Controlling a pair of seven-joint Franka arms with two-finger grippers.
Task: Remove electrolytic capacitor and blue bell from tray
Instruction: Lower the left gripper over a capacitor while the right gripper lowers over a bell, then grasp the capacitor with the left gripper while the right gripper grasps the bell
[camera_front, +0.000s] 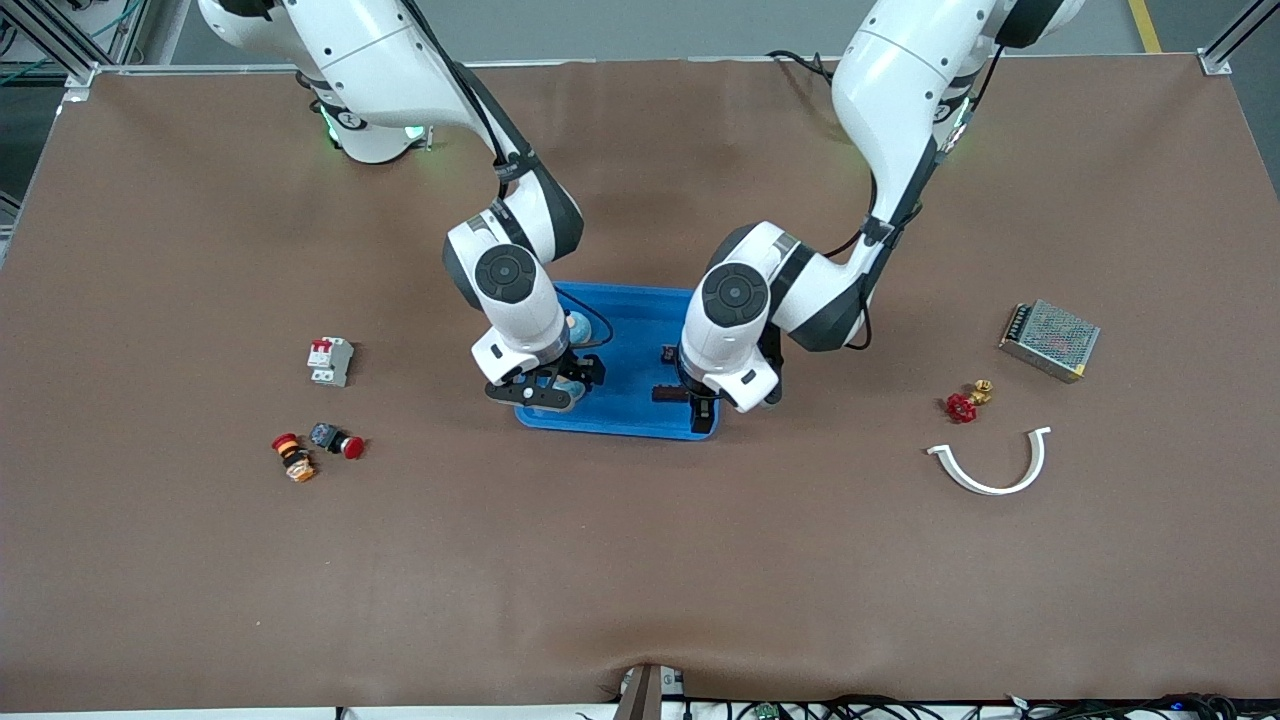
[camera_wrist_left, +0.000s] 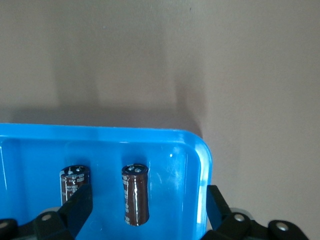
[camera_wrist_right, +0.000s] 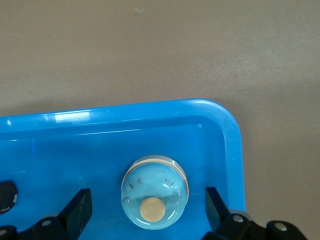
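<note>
I see the bell (camera_wrist_right: 155, 192), a pale blue dome with a cream button, resting in the blue tray (camera_front: 640, 310) at the center of the front frame. In the right wrist view it lies low in the frame between the fingers (camera_wrist_right: 80, 207) of the right gripper (camera_front: 545, 388), which stand wide apart around it without touching.

In the left wrist view two dark capacitors lie in the tray's corner: one capacitor (camera_wrist_left: 135, 194) sits midway between the spread fingers, the second capacitor (camera_wrist_left: 74, 181) is partly covered by one finger (camera_wrist_left: 77, 207). The left gripper (camera_front: 703, 408) hangs over the tray's end toward the left arm, jaws also apart, holding nothing.

Outward on the brown table (camera_front: 640, 560): at center left of the front frame, a white circuit breaker (camera_front: 330, 361) and two red-capped push buttons (camera_front: 318, 447); at center right, a red valve handle (camera_front: 965, 401), a white curved bracket (camera_front: 995, 465), and a metal mesh power supply (camera_front: 1049, 340).
</note>
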